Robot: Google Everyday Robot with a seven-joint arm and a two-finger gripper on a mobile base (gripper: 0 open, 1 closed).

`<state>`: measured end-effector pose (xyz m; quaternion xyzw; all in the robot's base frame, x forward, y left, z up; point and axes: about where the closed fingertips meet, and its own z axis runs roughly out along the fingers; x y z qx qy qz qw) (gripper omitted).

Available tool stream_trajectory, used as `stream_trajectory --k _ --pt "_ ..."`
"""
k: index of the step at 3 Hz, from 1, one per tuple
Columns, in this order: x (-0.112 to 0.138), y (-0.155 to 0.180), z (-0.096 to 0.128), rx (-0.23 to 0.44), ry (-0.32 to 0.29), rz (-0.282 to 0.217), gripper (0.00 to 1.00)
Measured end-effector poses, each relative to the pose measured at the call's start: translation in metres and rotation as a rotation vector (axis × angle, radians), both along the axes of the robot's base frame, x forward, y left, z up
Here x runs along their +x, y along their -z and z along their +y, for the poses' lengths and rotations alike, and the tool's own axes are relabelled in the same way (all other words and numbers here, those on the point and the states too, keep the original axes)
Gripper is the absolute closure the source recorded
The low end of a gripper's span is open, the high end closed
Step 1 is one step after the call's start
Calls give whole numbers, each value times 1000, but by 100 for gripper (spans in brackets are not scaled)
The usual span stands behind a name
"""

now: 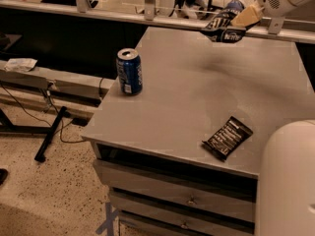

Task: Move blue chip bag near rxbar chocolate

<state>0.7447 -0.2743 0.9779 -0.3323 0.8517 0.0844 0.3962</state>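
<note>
My gripper (244, 19) is at the top right, above the far edge of the grey table (197, 87), shut on the blue chip bag (224, 24). The bag is dark navy foil with white lettering and hangs in the air, clear of the tabletop. The rxbar chocolate (228, 137), a flat black wrapper with white text, lies near the table's front right edge, far from the bag.
A blue soda can (129, 71) stands upright near the table's left edge. A large white part of my arm (288, 181) fills the lower right corner beside the bar. Drawers sit under the tabletop. A rail runs behind the table.
</note>
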Motion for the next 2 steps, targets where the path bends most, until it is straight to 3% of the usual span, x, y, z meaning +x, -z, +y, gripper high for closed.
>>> stream_trajectory --k 2 --pt "-3 20 6 -11 -5 60 100"
